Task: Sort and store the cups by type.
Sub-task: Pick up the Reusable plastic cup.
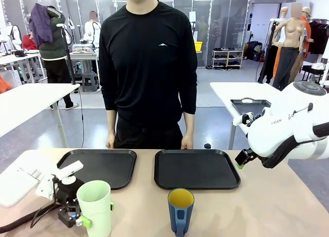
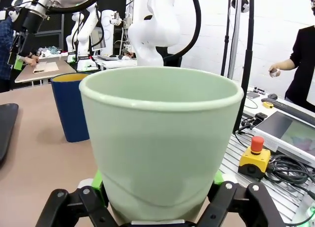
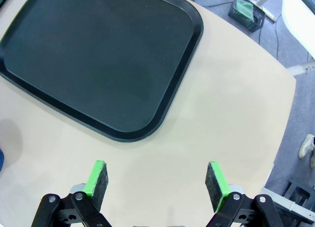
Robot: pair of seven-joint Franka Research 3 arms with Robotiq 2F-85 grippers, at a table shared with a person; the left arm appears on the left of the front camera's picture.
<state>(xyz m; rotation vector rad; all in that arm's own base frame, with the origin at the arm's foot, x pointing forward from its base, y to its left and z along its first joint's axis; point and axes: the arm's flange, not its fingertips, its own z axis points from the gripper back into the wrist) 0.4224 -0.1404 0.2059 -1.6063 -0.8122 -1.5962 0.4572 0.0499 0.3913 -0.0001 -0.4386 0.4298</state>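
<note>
The left gripper [image 2: 157, 180] is down at table level, its green pads [image 2: 98, 180] pressed against either side of the tall pale mint-green plastic tumbler [image 1: 96, 208], clamped low on its wall. The tumbler stands upright at the near left of the light wooden table [image 1: 272, 206], just in front of the left black plastic tray [image 1: 97, 167]. To its right, a little apart, the shorter dark blue mug [image 1: 180, 210] with a yellow inside also stands upright, handle toward the camera, in front of the right black plastic tray [image 1: 197, 168]. Over on the right, the right gripper [image 3: 157, 180] hovers above bare tabletop beside that tray's corner, fingers spread wide and holding nothing. The person in black [image 1: 147, 67] stands at the far edge, hands hanging at their sides.
</note>
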